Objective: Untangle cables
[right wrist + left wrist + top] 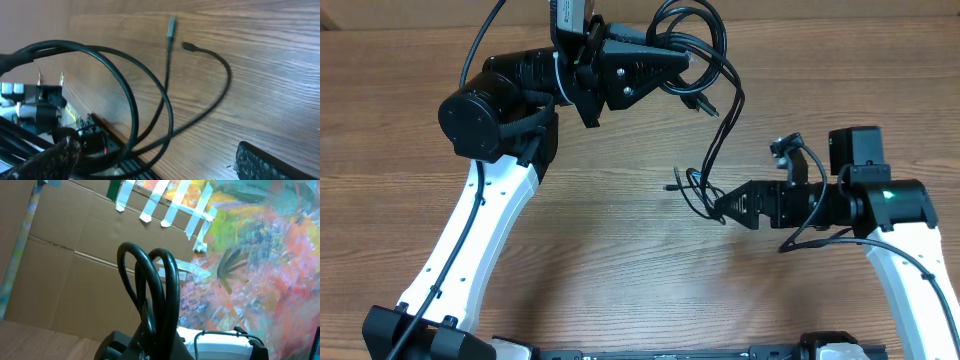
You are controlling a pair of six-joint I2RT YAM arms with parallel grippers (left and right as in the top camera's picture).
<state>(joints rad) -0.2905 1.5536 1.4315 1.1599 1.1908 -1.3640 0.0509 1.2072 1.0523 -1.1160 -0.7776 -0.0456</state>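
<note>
Left gripper [682, 68] clamped on bunched cables [705, 40], loops held above table [620, 270]. 2 strands run down toward right gripper [720, 205], jaws wide apart, gripping nothing. Loose plug ends in the air just beside its tips. Right arm nearer those ends.

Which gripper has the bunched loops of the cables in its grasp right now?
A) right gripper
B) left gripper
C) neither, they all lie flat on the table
B: the cables loop up out of the left gripper, while the right gripper is open.
</note>
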